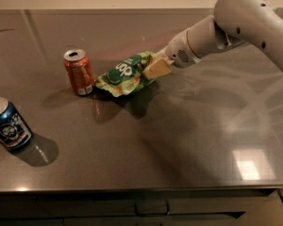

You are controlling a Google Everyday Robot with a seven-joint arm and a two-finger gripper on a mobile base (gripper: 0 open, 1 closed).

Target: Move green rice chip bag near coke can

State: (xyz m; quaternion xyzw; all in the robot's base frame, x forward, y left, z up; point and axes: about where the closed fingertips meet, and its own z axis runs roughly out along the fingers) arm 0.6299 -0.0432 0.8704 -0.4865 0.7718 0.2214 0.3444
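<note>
While claw (153, 68) releases green rice chip bag (124, 74), coke can (79, 72) stands beside.

Obscured and cropped items, worktop (179, 140) scene.
The pincer (155, 68), opening at the right end of the green rice chip bag (125, 74), covered that end; the bag's underside lay in shadow, so contact with the worktop could not be told. The arm (245, 18) ran out past the right edge. The blue can (9, 125) was clipped at the left edge. The white label on the coke can (79, 72) was too small to read. The worktop was cropped left and right.
</note>
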